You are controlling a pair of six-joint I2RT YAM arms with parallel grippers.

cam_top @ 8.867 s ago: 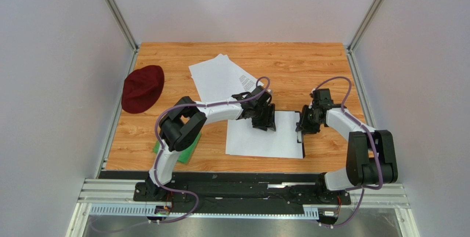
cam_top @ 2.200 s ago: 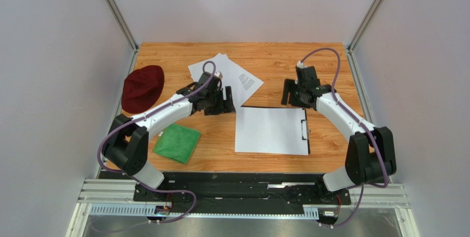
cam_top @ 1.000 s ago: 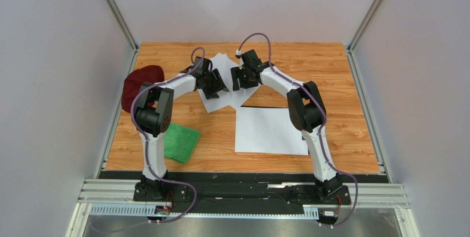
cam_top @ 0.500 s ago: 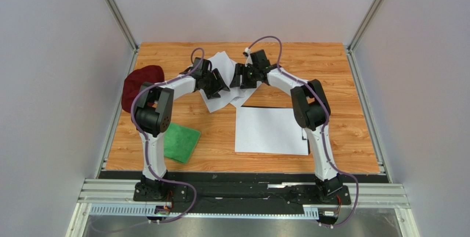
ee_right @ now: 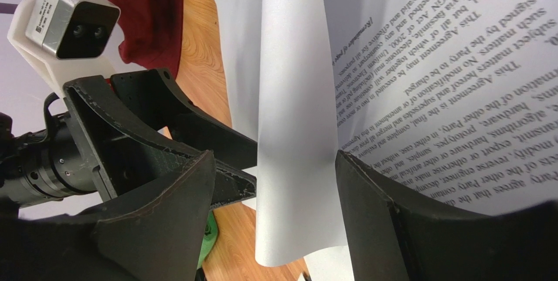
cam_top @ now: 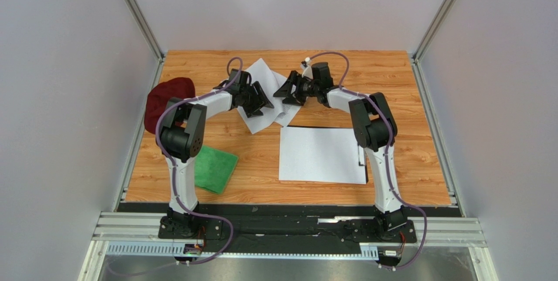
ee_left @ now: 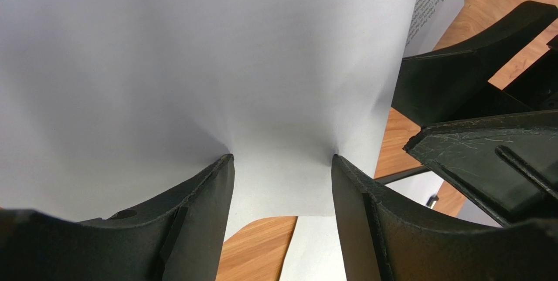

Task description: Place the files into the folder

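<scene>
**Two grippers meet at the loose sheets**

The files lie as a small fanned pile in the upper middle of the top view, on the wooden table. The folder lies just below them, near the centre of the frame. One white sheet covers it, so only a thin black rim shows.

The left gripper has its jaws narrow but apart. Both tips are planted on the top sheet, and the paper puckers between them. I judge this is meant to raise a fold, because a flat sheet gives nothing to take hold of. I cannot see that the paper is clamped.

The right gripper comes from the opposite side with jaws wide. A curled-up edge of a sheet stands in the gap and is not squeezed. The gripper seems placed to catch that edge.

In the right wrist view the printed sheet appears turned around. "This Agreement", "No modification" and "21." can be read, so it looks like contract text. The print in the upper right of the left wrist view is too small to read. No brand is visible.

The dark red hat and the green cloth lie at the left of the top view, apart from both grippers.
</scene>
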